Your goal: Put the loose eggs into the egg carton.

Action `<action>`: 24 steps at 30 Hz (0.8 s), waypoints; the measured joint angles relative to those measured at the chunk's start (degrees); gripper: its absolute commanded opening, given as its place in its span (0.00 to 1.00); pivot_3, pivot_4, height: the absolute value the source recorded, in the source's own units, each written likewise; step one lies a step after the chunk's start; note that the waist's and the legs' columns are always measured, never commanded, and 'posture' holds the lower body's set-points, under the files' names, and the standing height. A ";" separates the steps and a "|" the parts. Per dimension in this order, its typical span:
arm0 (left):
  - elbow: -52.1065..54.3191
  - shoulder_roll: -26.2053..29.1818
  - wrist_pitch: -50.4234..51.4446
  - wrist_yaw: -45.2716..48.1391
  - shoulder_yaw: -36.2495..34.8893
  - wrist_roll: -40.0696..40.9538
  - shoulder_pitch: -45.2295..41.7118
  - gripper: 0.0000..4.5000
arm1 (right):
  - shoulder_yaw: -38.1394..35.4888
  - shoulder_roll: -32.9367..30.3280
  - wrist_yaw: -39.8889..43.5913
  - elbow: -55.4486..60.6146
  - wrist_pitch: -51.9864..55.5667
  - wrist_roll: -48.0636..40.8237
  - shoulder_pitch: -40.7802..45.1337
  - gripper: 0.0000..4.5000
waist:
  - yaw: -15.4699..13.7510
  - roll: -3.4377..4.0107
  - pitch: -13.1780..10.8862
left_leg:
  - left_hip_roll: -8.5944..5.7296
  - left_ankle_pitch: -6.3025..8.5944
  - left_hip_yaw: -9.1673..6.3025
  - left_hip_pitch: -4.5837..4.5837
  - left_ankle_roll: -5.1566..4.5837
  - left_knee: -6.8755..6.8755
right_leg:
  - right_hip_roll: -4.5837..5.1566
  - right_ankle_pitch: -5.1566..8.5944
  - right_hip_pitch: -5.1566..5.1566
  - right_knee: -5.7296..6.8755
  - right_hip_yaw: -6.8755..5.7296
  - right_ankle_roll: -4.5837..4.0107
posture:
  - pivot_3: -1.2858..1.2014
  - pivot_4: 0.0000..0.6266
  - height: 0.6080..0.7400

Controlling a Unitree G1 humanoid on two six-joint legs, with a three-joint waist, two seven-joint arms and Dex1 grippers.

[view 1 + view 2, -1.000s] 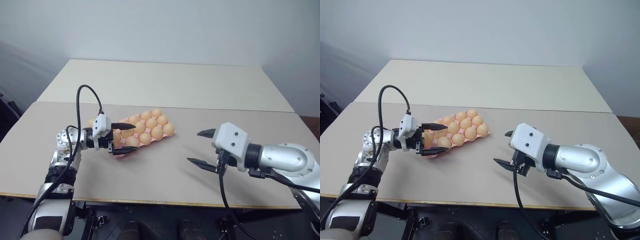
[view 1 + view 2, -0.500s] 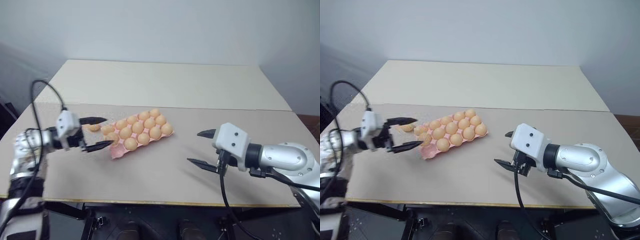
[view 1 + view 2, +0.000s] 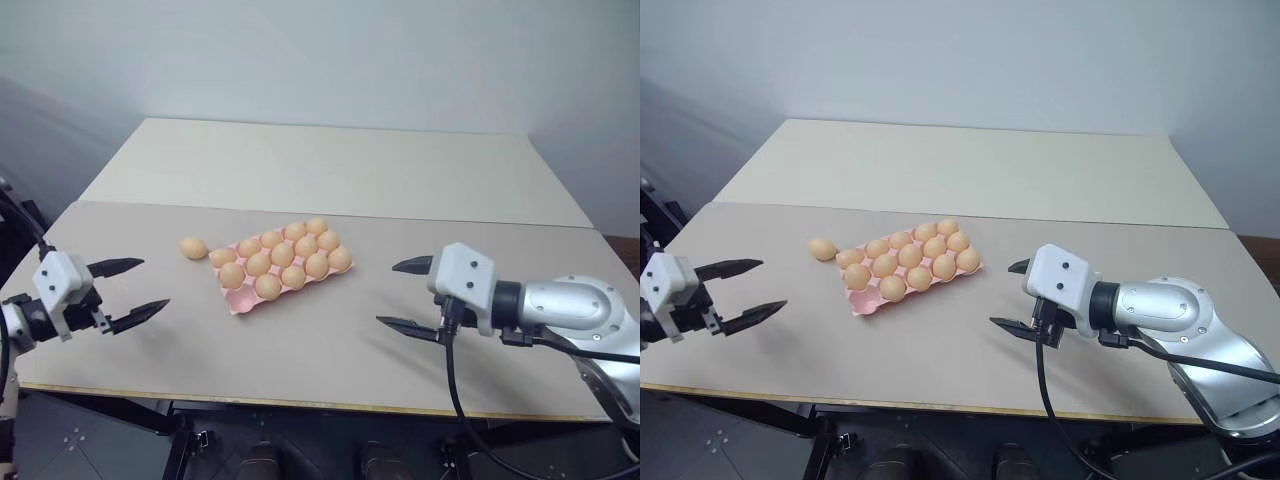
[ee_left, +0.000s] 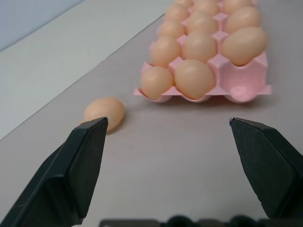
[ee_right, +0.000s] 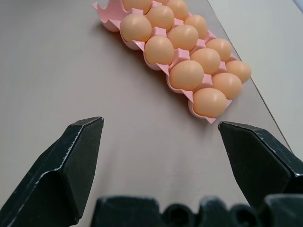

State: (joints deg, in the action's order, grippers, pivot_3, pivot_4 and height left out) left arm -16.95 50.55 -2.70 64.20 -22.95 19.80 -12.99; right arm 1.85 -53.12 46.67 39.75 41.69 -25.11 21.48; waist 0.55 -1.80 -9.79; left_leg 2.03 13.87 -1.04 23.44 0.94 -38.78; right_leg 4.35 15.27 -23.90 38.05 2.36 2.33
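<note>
The pink egg carton [image 3: 240, 301] lies mid-table, slanted, with eggs [image 3: 283, 254] in nearly all its cups; the near-left corner cup [image 4: 244, 81] is bare. One loose egg [image 3: 194, 248] rests on the table just off the carton's far-left end, also seen as the egg [image 4: 104, 112] in the left wrist view. My left gripper [image 3: 155, 283] hovers open and empty near the table's left edge, well left of the egg. My right gripper [image 3: 388, 294] hangs open and empty to the right of the carton [image 5: 204, 117], pointing toward it.
The near tabletop [image 3: 300, 350] is grey-brown and butts against a lighter table [image 3: 330, 165] behind it. A black cable [image 3: 447, 385] hangs from my right wrist over the front edge.
My left gripper has pulled away from the carton's near-left corner, swinging left to the table's left edge, still open and empty. The loose egg is now uncovered. The right gripper has stayed put.
</note>
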 measured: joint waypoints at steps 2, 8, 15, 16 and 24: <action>-4.27 -0.53 0.15 -2.89 1.94 -2.03 -4.15 0.99 | 0.21 0.35 0.09 -0.57 -0.06 0.31 0.81 1.00 | 0.15 -0.01 0.01 | -0.02 0.00 0.00 0.00 0.00 0.00 | 0.00 0.00 0.00 -0.01 0.00 0.00 | 0.52 0.24 1.00; -19.07 -3.82 -3.68 -7.96 8.37 -8.18 -15.35 0.99 | 0.60 0.73 -0.20 -1.53 -0.03 1.27 1.61 1.00 | 0.17 -0.03 0.02 | -0.04 0.00 -0.01 0.10 -0.01 -0.01 | 0.00 0.00 -0.08 -0.01 0.00 0.00 | 0.52 0.24 1.00; -34.75 -5.24 -10.97 -10.61 13.14 -13.89 -25.03 0.99 | 0.26 0.66 -1.12 -1.02 1.01 1.28 0.74 1.00 | 0.37 -0.05 0.03 | -0.05 0.00 0.00 0.12 -0.01 -0.01 | 0.00 0.00 -0.10 0.00 0.01 0.00 | 0.52 0.24 1.00; -37.57 -5.57 -11.86 -11.09 13.61 -14.66 -26.19 0.99 | 0.09 0.64 -1.32 -0.76 1.47 1.24 0.30 1.00 | 0.39 -0.05 0.03 | -0.05 0.00 0.00 0.13 -0.01 -0.01 | 0.00 0.00 -0.11 0.00 0.01 0.00 | 0.52 0.24 1.00; -48.18 -8.03 -15.96 -12.94 16.13 -18.00 -32.20 0.99 | -0.75 0.59 -2.18 0.94 3.56 0.90 -0.30 1.00 | 0.28 -0.07 0.04 | -0.07 0.00 -0.02 0.16 -0.01 -0.03 | 0.01 -0.01 -0.11 0.01 -0.01 0.01 | 0.52 0.24 1.00</action>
State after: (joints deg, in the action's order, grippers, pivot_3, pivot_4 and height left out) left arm -65.13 42.53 -18.66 51.26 -6.82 1.80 -45.19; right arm 1.10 -52.54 44.49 40.69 45.25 -24.21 21.17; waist 0.82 -1.86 -9.75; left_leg 1.96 13.87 -1.06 23.60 0.93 -38.81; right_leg 4.36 15.26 -24.01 38.06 2.35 2.33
